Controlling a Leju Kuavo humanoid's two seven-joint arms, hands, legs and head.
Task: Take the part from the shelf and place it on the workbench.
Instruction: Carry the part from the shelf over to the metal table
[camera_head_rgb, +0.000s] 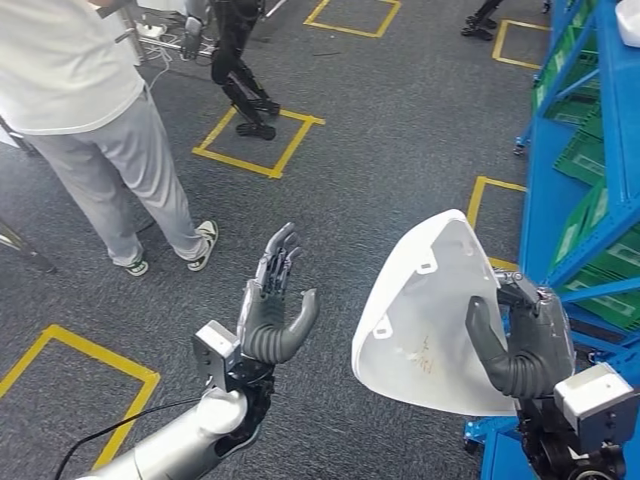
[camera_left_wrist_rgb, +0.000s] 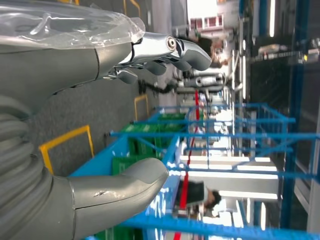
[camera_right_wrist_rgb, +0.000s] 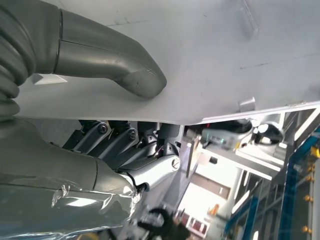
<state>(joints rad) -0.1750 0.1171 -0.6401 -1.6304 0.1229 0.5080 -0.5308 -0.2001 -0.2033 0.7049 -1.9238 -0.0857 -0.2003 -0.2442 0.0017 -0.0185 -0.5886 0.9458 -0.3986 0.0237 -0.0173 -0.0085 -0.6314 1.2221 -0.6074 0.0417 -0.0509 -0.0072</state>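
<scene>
White part gripped by right robot hand, beside blue shelf

Left robot hand with thumb and fingers apart, empty; beyond it, blue shelf holding green bins.

One white part, a curved shell with small mounting tabs, held in the right hand. Two robot hands in the head view: right hand on the part, left hand with nothing in it. One blue shelf rack along the right edge, carrying several green crates; exact crate count cannot be told. One person in grey trousers, two sneakers. Two other dark robots standing farther off. Five yellow floor squares at least partly in sight.
</scene>
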